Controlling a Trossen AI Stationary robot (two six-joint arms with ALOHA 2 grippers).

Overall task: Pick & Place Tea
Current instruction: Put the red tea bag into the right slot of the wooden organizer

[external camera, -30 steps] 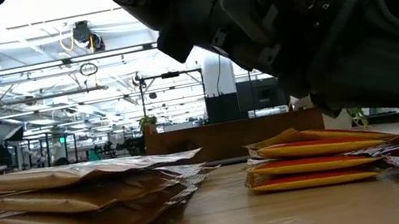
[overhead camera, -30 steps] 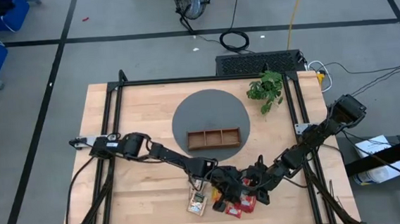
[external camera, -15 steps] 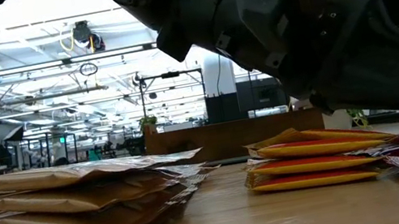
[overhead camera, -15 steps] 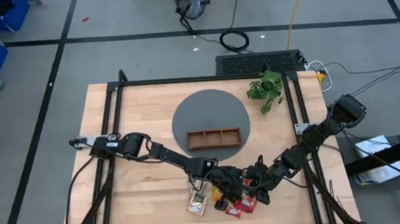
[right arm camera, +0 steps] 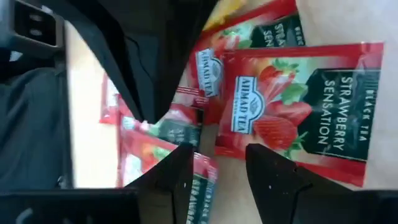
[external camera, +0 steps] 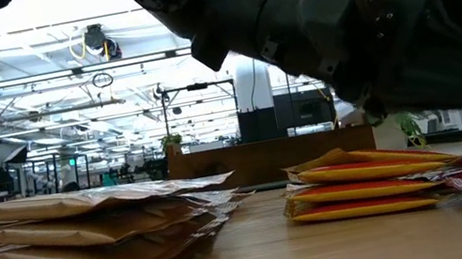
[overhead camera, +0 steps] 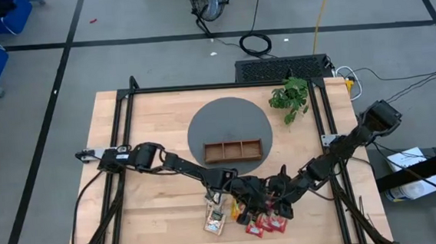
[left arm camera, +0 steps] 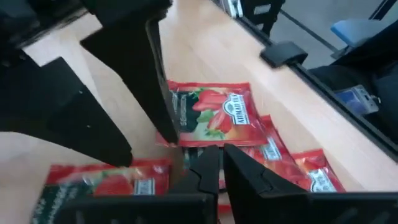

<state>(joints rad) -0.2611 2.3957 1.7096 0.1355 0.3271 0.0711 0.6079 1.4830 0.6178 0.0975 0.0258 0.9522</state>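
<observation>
Left gripper (overhead camera: pixel 243 209) nearly closed, empty; right gripper (overhead camera: pixel 274 208) part-open over red sachets (right arm camera: pixel 292 106) at table's 6 o'clock. Risk: grippers collide, or snag overlapped sachets.

Red tea sachets (right arm camera: pixel 292 109) printed with strawberries, white lettering and dark green ends, orange-yellow sachets (external camera: pixel 365 184) with red bands, cream-tan sachets (external camera: pixel 89 240), brown wooden tray (overhead camera: pixel 233 150) on grey round mat (overhead camera: pixel 203 123), pale wood table (overhead camera: pixel 156 115), black arms

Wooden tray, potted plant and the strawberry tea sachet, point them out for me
wooden tray (overhead camera: pixel 234 158): high view, its front wall.
potted plant (overhead camera: pixel 290 97): high view, its leaves.
strawberry tea sachet (right arm camera: pixel 298 111): right wrist view, its printed face.
</observation>
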